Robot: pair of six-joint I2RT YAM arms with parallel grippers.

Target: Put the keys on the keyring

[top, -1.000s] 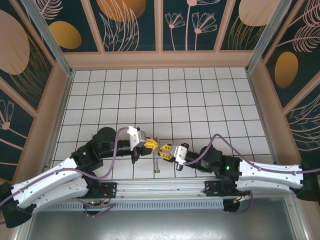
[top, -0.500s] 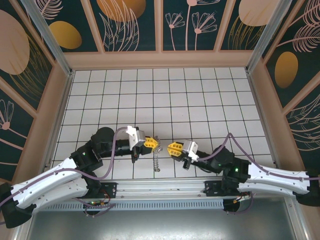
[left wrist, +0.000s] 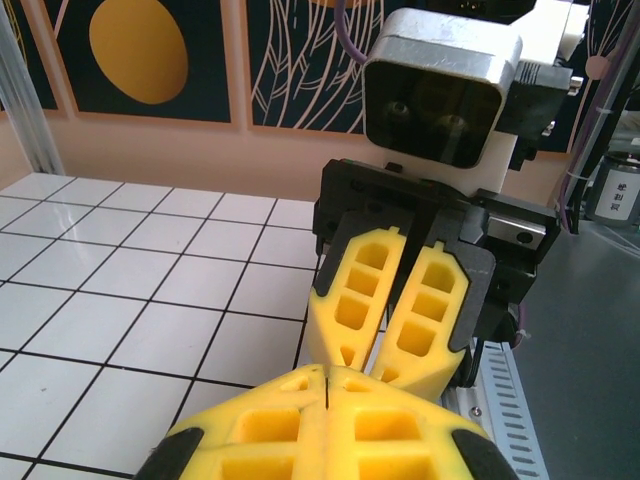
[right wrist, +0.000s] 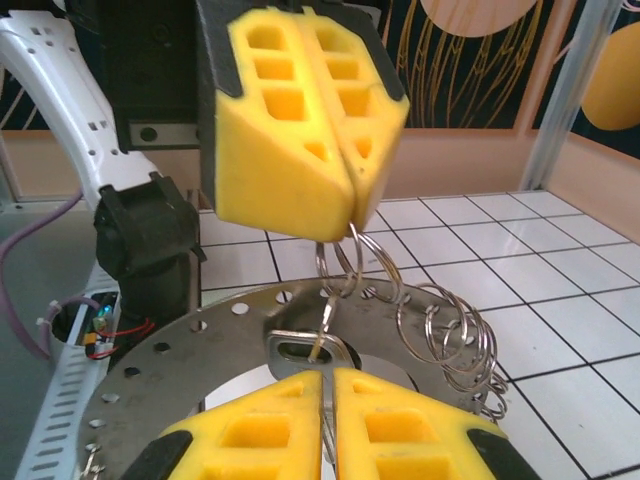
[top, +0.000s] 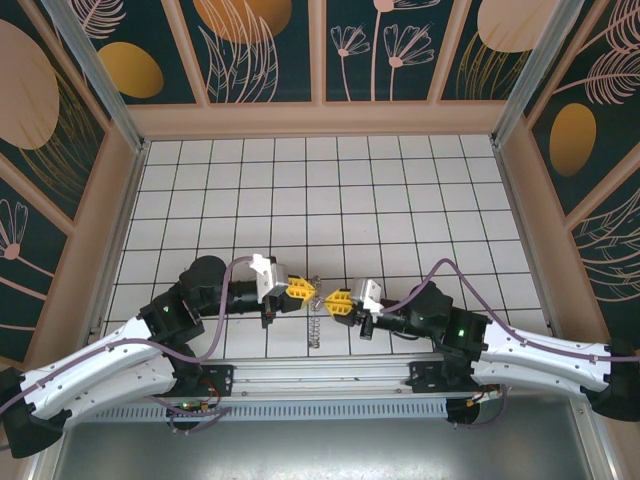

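The keyring [right wrist: 190,370] is a flat grey metal hoop with punched holes, fringed with several wire loops [right wrist: 440,330]. It hangs edge-on below the two grippers in the top view [top: 314,326]. My left gripper [right wrist: 350,215] [top: 303,290] is shut on one of the loops and holds the ring off the floor. One of the keys [right wrist: 303,350], silver with a slotted head, is pinched in my nearly shut right gripper [right wrist: 327,372] [top: 335,302]. A loop's wire passes into the key's slot. In the left wrist view the shut left gripper [left wrist: 327,375] meets the right gripper's fingers [left wrist: 360,290] tip to tip.
The white tiled floor [top: 330,190] stretches away behind the grippers. A metal rail [top: 320,378] runs along the near edge just below the hanging ring. Patterned walls [top: 320,50] close in the back and sides.
My right gripper drew back to the right, then came in again toward the left gripper, and its jaws closed a little. The left gripper and the ring stayed almost still.
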